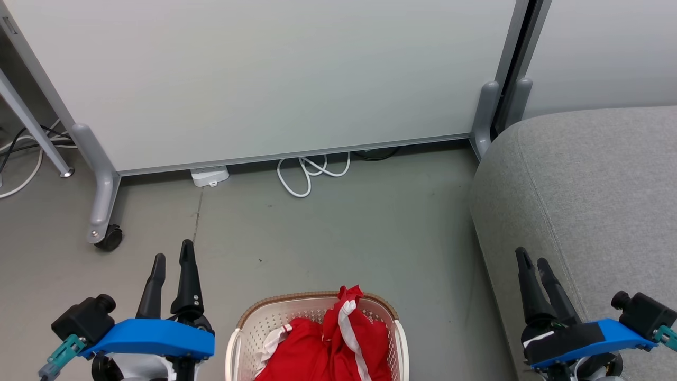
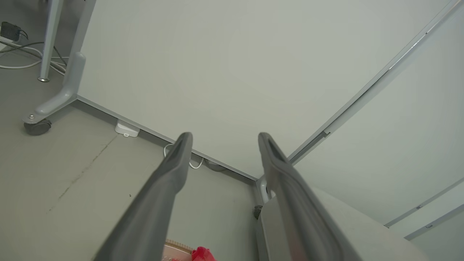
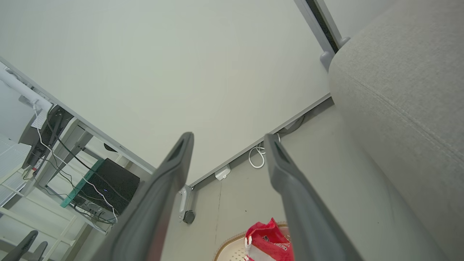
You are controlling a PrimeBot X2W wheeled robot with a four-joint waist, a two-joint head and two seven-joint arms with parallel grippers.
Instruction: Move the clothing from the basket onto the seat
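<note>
- The left hand (image 1: 172,255) hangs over the floor (image 1: 344,227) just left of the basket (image 1: 288,299), fingers spread, holding nothing.
- The clothing (image 1: 322,344) lies heaped in the basket, one white-striped fold poking above the rim. A pinch there may lift both tangled pieces or drag the light basket along.
- The right hand (image 1: 532,259), likewise spread and empty, hovers at the near edge of the seat (image 1: 592,180). A trailing sleeve could slip off that rounded edge.

grey floor (image 1: 338,238), white wheeled partition (image 1: 264,79), looped white cable (image 1: 316,169)
</note>
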